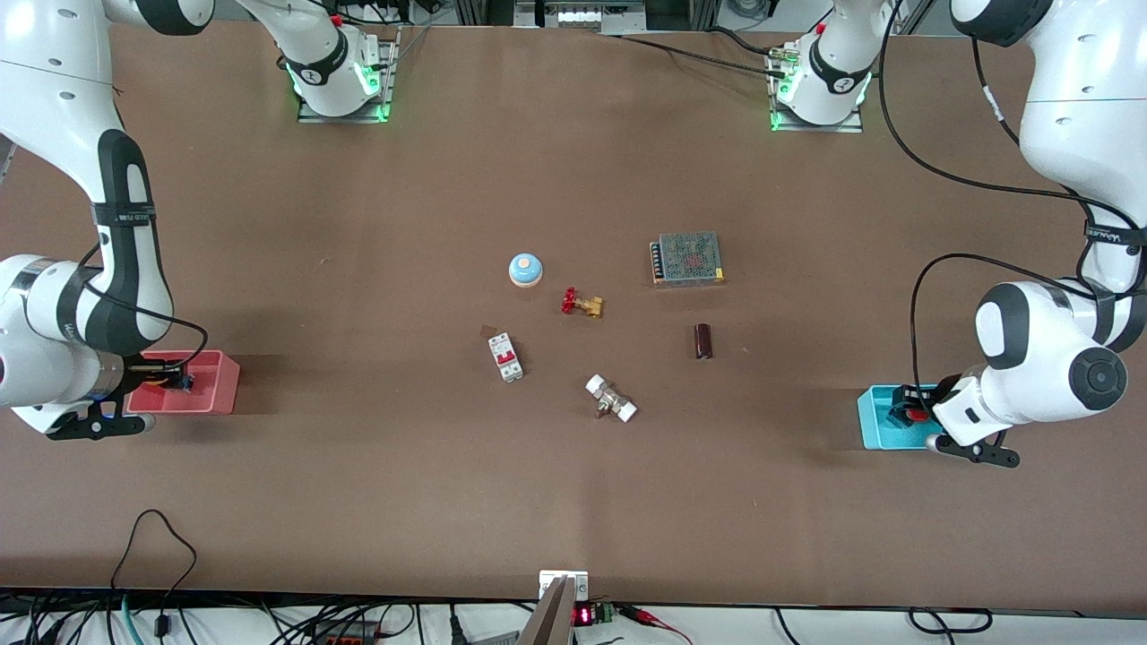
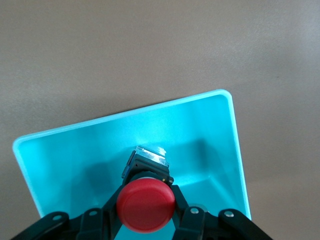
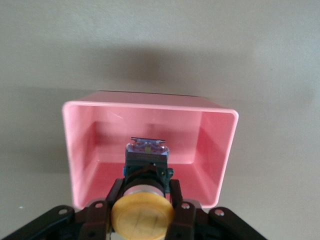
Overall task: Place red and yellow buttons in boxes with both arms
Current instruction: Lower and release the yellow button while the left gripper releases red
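Left gripper (image 2: 146,220) pinching red button (image 2: 145,206) over cyan box (image 2: 226,150); right gripper (image 3: 142,222) pinching yellow button (image 3: 142,216) over pink box (image 3: 80,150). Risk: off-centre release, rim strike, bounce-out.

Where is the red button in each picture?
Front view: red button in the left hand, over the cyan box.
Left wrist view: red button low in the middle, gripped over that box.
Right wrist view: not there.
Shared landmark: the cyan box.
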Controlling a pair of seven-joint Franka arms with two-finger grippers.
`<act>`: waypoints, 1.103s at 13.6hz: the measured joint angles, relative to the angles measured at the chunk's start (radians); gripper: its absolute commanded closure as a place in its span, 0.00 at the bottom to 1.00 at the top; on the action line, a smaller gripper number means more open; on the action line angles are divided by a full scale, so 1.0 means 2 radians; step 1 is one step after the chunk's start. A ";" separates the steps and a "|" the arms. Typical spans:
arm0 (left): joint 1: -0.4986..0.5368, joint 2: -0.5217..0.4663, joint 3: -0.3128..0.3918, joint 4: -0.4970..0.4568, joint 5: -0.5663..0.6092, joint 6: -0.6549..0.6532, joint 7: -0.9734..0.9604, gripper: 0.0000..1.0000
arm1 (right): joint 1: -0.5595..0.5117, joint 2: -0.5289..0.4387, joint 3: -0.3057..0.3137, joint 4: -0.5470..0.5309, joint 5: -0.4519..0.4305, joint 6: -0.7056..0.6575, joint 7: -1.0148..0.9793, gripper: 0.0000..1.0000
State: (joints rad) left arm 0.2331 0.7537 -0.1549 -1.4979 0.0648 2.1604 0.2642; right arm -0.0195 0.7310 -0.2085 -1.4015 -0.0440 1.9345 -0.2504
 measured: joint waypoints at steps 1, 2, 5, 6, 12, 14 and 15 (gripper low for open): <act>0.000 0.001 0.000 0.000 0.000 0.000 0.000 0.20 | -0.003 0.005 0.000 0.000 0.000 0.001 -0.002 0.69; 0.000 0.000 0.000 0.000 0.000 0.001 0.000 0.16 | -0.005 0.010 0.000 0.000 0.000 0.003 -0.002 0.69; 0.000 0.000 0.000 0.004 0.000 0.003 0.000 0.01 | -0.006 0.021 0.001 0.000 0.000 0.005 -0.002 0.68; 0.000 0.000 0.000 0.006 0.000 0.004 0.000 0.00 | -0.006 0.023 0.001 0.000 0.001 0.007 -0.002 0.68; -0.001 -0.039 -0.006 0.016 0.000 0.001 -0.059 0.00 | -0.006 0.035 0.002 0.000 0.016 0.029 -0.004 0.68; -0.004 -0.067 -0.010 0.017 0.000 -0.031 -0.086 0.00 | -0.006 0.037 0.003 0.000 0.033 0.029 -0.011 0.67; -0.007 -0.082 -0.012 0.017 0.000 -0.050 -0.098 0.00 | -0.006 0.037 0.003 0.000 0.034 0.029 -0.019 0.67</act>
State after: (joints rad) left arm 0.2188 0.5895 -0.1788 -1.4634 0.0654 2.0609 0.0679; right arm -0.0308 0.8052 -0.2026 -1.4006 0.0248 1.9927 -0.2874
